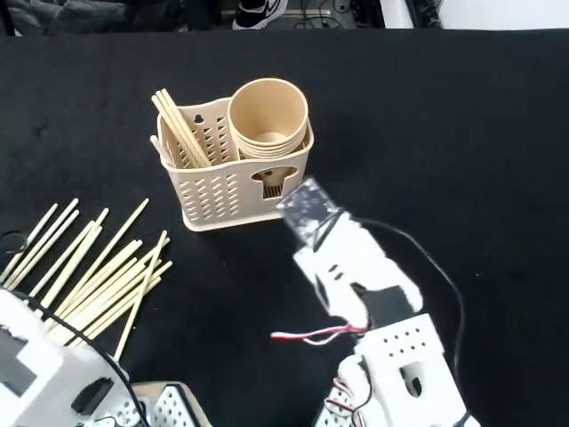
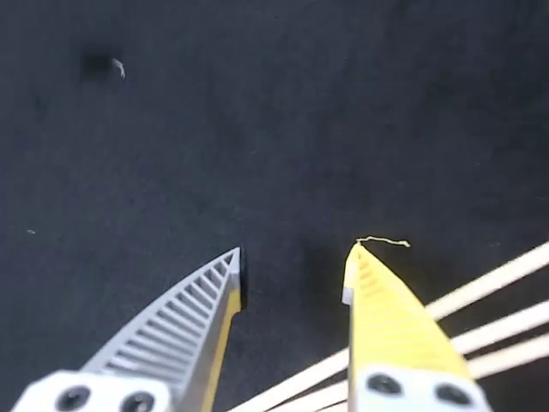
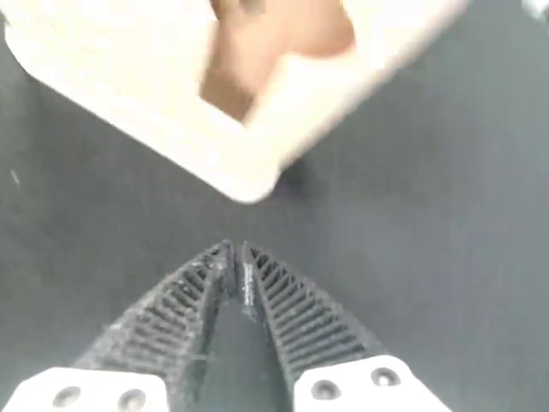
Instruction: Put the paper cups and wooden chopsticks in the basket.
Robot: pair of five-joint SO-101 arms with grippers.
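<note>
- So, we judge the cup step done. The stack of tan paper cups (image 1: 267, 111) stands in one compartment of the beige perforated plastic basket (image 1: 236, 191). A few pale wooden chopsticks (image 1: 182, 132) lean in the compartment beside it.
- What is left, as we read it, is the loose wooden chopsticks (image 1: 98, 276) scattered on the black table cloth (image 1: 444, 133), some close to the basket.
- The left claw (image 2: 296, 253) is partly open with nothing between its grey finger (image 2: 184, 322) and yellow finger (image 2: 386, 318). It points down at bare cloth.
- Several of the loose wooden chopsticks (image 2: 493, 279) run just beside and under the yellow finger, but none lies between the tips.
- The next move, we think, calls for shifting that claw sideways until one stick sits between the fingers. It would then lower to the cloth and close across the stick's width, since thin sticks roll away easily.
- The right claw (image 3: 236, 253) is clenched on nothing, with its tips pressed together. A lower corner of the basket (image 3: 240, 163) lies just ahead of them.
- From above, the right arm is extended from the near edge of the table, with its claw (image 1: 307, 213) at the basket's front wall. From this angle we cannot tell whether it touches the wall.
</note>
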